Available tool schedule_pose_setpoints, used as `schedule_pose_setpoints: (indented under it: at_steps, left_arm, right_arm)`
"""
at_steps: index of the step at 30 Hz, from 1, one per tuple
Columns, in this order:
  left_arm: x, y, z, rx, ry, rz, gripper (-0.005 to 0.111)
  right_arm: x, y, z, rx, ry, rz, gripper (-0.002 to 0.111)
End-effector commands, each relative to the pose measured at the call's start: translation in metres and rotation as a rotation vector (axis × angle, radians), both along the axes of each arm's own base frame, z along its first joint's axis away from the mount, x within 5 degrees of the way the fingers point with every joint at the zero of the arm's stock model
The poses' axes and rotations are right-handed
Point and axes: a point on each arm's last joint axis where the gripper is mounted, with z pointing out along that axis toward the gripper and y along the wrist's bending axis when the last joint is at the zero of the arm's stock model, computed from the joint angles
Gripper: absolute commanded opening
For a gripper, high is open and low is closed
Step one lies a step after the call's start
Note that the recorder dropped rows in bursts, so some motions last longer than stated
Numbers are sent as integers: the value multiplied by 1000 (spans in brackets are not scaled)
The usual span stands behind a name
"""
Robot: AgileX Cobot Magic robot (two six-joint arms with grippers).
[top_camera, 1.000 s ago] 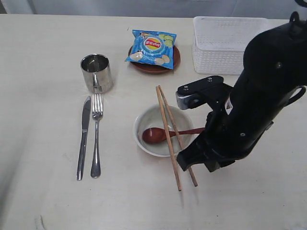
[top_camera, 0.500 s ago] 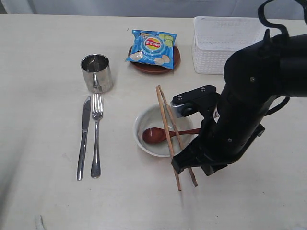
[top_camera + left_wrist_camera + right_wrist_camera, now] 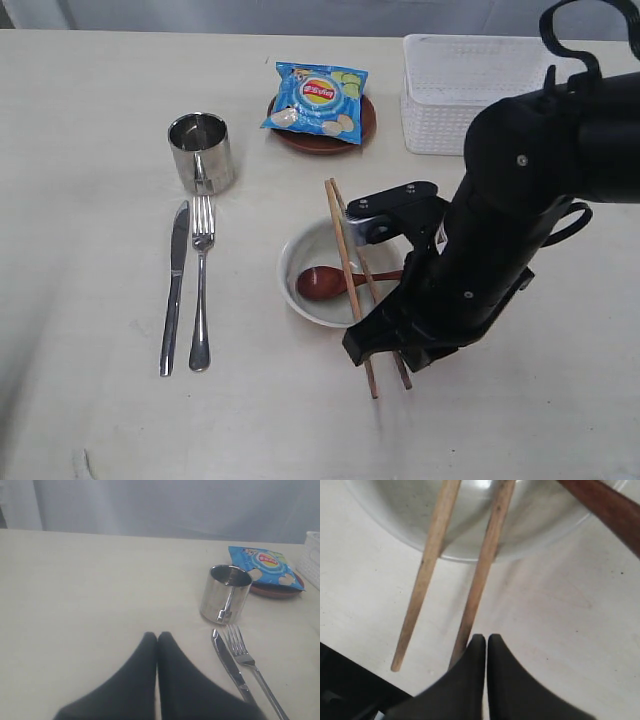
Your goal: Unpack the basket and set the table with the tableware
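The white bowl (image 3: 305, 250) sits mid-table with the reddish-brown spoon (image 3: 320, 283) inside and two chopsticks (image 3: 345, 265) laid across it. My right gripper (image 3: 486, 639) is shut and empty; its tips hover low over the table beside the near end of one chopstick (image 3: 485, 555), just off the bowl's rim (image 3: 470, 530). The spoon handle (image 3: 605, 510) passes close by. Steel cup (image 3: 202, 152), knife (image 3: 174, 288) and fork (image 3: 202, 283) lie to the left. My left gripper (image 3: 157, 636) is shut on nothing over bare table, well away from the knife (image 3: 227, 662).
The white basket (image 3: 480, 95) stands at the back right. A blue chips bag (image 3: 318, 98) rests on the brown plate (image 3: 320, 143) behind the bowl. My bulky black right arm (image 3: 500, 230) hides the table right of the bowl.
My right arm has swung left and lower toward the chopsticks' near ends, now covering part of the spoon handle. Nothing on the table has shifted.
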Motion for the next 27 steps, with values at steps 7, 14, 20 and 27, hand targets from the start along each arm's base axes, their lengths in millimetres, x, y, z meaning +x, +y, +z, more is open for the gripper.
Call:
schedule_pose_setpoints:
  at_steps: [7, 14, 20, 27]
  left_arm:
    - [0, 0, -1, 3, -3, -5, 0]
    - [0, 0, -1, 3, -3, -5, 0]
    - [0, 0, -1, 3, -3, -5, 0]
    - [0, 0, -1, 3, -3, -5, 0]
  right_arm:
    - [-1, 7, 0, 72, 8, 25, 2]
    - [-1, 7, 0, 84, 3, 42, 2]
    - [3, 0, 14, 32, -51, 75, 2]
    - [7, -17, 75, 65, -350, 37, 2]
